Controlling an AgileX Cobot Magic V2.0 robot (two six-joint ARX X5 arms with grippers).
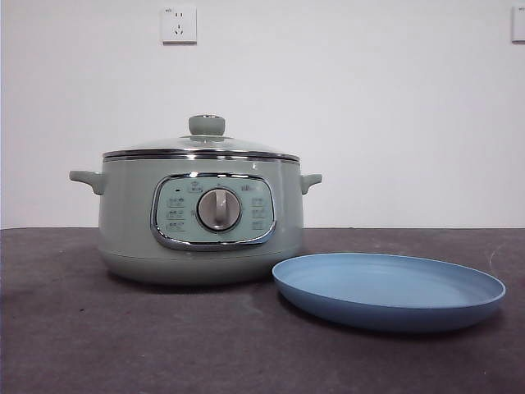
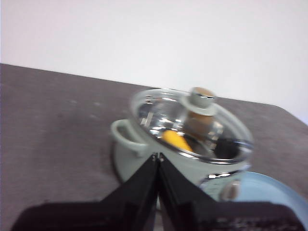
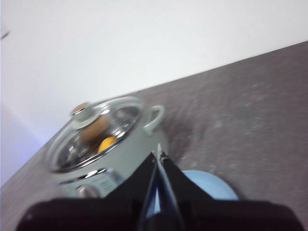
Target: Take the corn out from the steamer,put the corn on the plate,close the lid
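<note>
dark grey table (image 1: 66,345), steamer (image 1: 123,222) beside plate (image 1: 390,291)

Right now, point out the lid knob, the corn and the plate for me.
lid knob (image 1: 207,125), front view, on the knob's green side.
corn (image 2: 175,141), left wrist view, yellow cob seen through the glass lid.
plate (image 1: 459,308), front view, near outer rim.

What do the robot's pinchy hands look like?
Each one is two flat black jaws that narrow to a thin pointed tip, like a beak. The left gripper and the right gripper look alike, growing from a wide black base. No cables or markings show, and the front view shows no arm.
</note>
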